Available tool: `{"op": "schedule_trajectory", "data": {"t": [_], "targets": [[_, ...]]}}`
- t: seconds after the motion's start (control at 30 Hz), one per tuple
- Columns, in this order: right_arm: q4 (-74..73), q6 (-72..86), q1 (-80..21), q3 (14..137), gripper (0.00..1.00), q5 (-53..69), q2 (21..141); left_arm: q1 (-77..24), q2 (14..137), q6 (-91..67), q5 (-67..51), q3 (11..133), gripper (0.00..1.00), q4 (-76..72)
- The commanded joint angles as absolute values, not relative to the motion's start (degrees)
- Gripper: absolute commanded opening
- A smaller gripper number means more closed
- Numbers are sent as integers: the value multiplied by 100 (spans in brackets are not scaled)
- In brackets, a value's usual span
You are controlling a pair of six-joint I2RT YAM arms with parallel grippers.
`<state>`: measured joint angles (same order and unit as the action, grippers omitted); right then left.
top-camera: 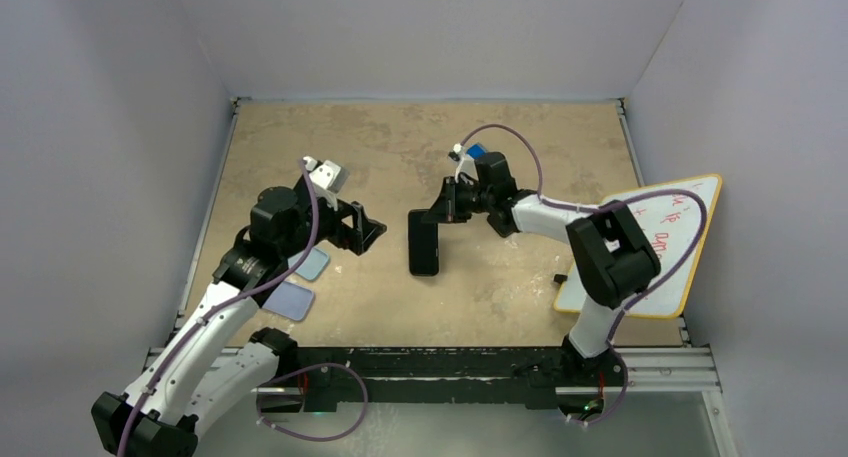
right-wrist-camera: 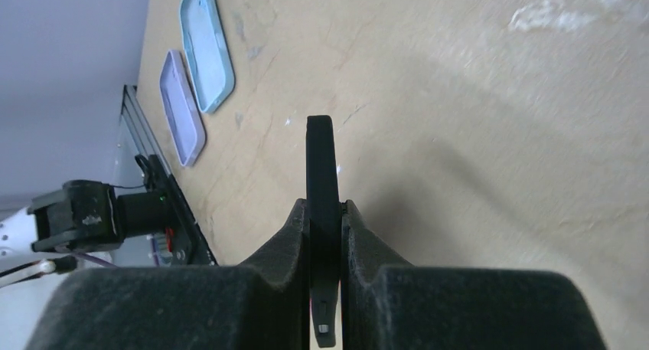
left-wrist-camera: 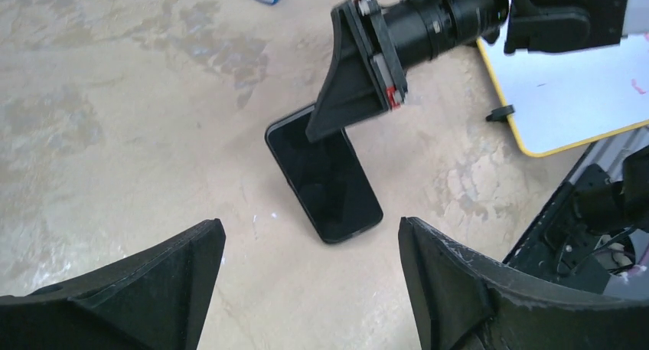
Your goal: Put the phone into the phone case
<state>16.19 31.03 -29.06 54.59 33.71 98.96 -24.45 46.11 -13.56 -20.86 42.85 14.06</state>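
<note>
The black phone point(top-camera: 424, 243) is at the table's middle, screen up. My right gripper point(top-camera: 440, 211) is shut on its far end, one finger on each face. In the right wrist view the phone point(right-wrist-camera: 321, 166) shows edge-on between the shut fingers point(right-wrist-camera: 360, 235). Its near end point(left-wrist-camera: 348, 224) is held up, clear of the table. Two phone cases lie at the left, a light blue case point(top-camera: 314, 265) and a lavender case point(top-camera: 290, 300). My left gripper point(top-camera: 365, 229) is open and empty, between the cases and the phone. Its fingertips point(left-wrist-camera: 207, 239) stay short of the phone.
A yellow-framed whiteboard point(top-camera: 650, 247) lies at the right edge with a small black piece point(top-camera: 560, 277) beside it. A small blue object point(top-camera: 478, 151) sits behind the right wrist. The black rail point(top-camera: 430, 362) runs along the near edge.
</note>
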Motion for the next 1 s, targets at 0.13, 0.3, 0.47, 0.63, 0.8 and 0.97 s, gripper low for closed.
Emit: {"op": "schedule_trajectory", "data": {"t": [0.13, 0.3, 0.47, 0.63, 0.8, 0.97], "targets": [[1623, 3264, -2202, 6798, 13, 4469, 11163, -2432, 4508, -994, -1758, 4258, 87, 1913], [762, 2900, -1868, 7471, 27, 4572, 11755, -2435, 4510, -950, -1713, 4243, 87, 1929], [201, 2830, -1735, 7953, 36, 4197, 12051, -2435, 4569, -941, -1731, 4284, 87, 2026], [-594, 2749, -1701, 8363, 52, 3377, 12034, -2430, 4556, -941, -1717, 4315, 87, 2068], [-1669, 2757, -1617, 8321, 73, 1507, 11294, -2433, 4564, -960, -1474, 4317, 88, 2214], [-2237, 3237, -1560, 7996, 86, 459, 10555, -2435, 4639, -994, -1383, 4325, 90, 2210]]}}
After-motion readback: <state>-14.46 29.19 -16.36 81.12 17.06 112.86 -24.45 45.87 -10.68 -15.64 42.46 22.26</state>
